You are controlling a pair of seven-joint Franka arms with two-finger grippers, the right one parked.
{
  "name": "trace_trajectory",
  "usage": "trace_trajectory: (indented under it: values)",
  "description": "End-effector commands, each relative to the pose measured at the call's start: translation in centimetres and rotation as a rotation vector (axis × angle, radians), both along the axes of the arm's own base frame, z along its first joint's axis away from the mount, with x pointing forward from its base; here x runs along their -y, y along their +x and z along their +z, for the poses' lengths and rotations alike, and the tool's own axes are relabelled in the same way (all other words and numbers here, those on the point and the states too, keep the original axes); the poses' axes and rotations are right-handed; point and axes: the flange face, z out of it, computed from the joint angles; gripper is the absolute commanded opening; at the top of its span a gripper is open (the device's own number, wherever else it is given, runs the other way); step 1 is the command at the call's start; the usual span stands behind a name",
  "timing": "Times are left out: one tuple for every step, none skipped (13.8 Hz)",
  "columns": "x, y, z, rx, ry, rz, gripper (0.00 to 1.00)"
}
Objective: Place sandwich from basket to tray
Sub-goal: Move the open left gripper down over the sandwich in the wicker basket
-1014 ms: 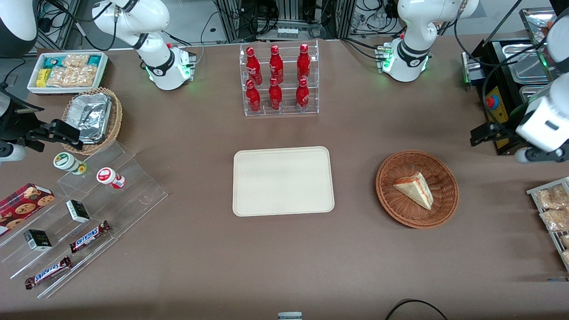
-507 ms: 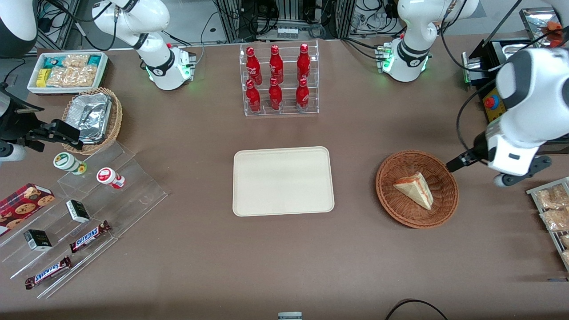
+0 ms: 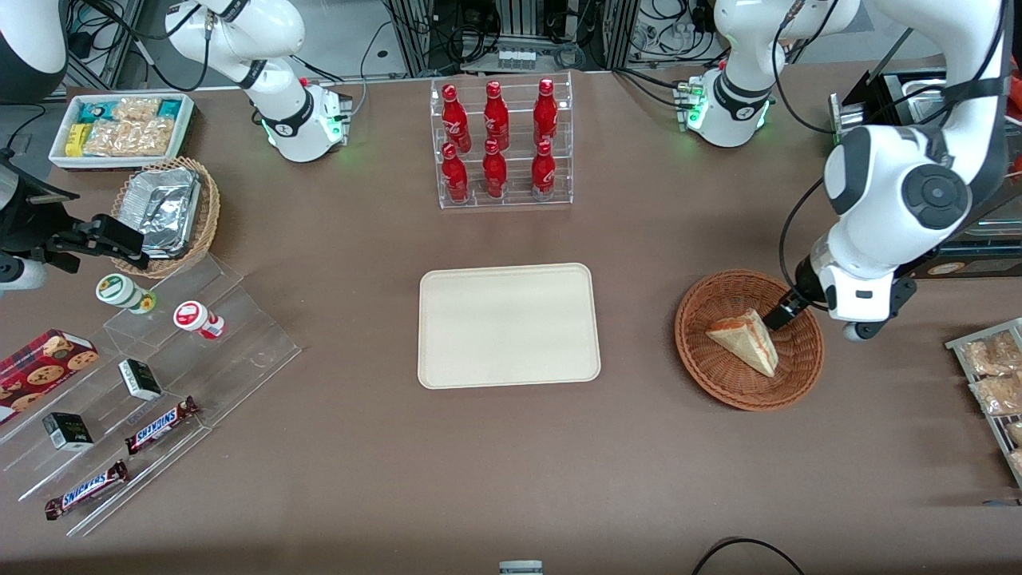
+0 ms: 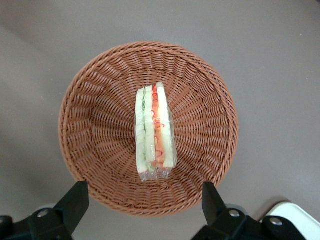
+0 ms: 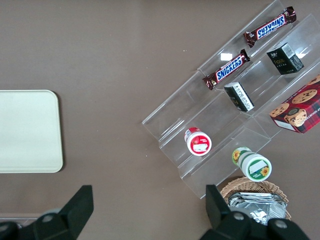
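Observation:
The sandwich (image 3: 744,339), a pale wedge with red and green filling, lies in the round reddish-brown basket (image 3: 798,363) toward the working arm's end of the table. In the left wrist view the sandwich (image 4: 155,132) stands on edge in the middle of the basket (image 4: 100,100). My left gripper (image 3: 777,317) hangs open over the basket, beside the sandwich and above it. Its fingers (image 4: 75,202) are spread wide, and the gripper (image 4: 144,200) holds nothing. The cream tray (image 3: 509,325) lies bare at the table's middle.
A clear rack of red bottles (image 3: 501,144) stands farther from the camera than the tray. Acrylic steps with snacks (image 3: 160,375), a tan basket of foil containers (image 3: 164,212) and a white snack box (image 3: 120,128) lie toward the parked arm's end. A rack of packets (image 3: 994,383) sits beside the basket.
The left arm has swung in from the working arm's end of the table, and its gripper now hangs over the basket. The sandwich, basket and tray have not moved.

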Motion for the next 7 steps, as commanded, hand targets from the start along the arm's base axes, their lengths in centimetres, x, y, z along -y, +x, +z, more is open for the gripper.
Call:
trace_trajectory:
  values:
    - [0.1, -0.4, -3.6, 0.024, -0.007, 0.054, 1.0]
    - [0.1, -0.5, -4.5, 0.028, -0.01, 0.063, 1.0]
    - [0.1, -0.7, -5.1, 0.032, -0.011, 0.068, 1.0]
    - [0.0, -0.8, -5.6, 0.031, -0.012, 0.072, 1.0]
    - [0.0, -0.8, -6.0, 0.023, -0.011, 0.075, 1.0]
    - [0.0, -0.8, -6.5, 0.021, -0.014, 0.093, 1.0]
    - [0.1, -0.6, -6.9, 0.031, -0.018, 0.114, 1.0]
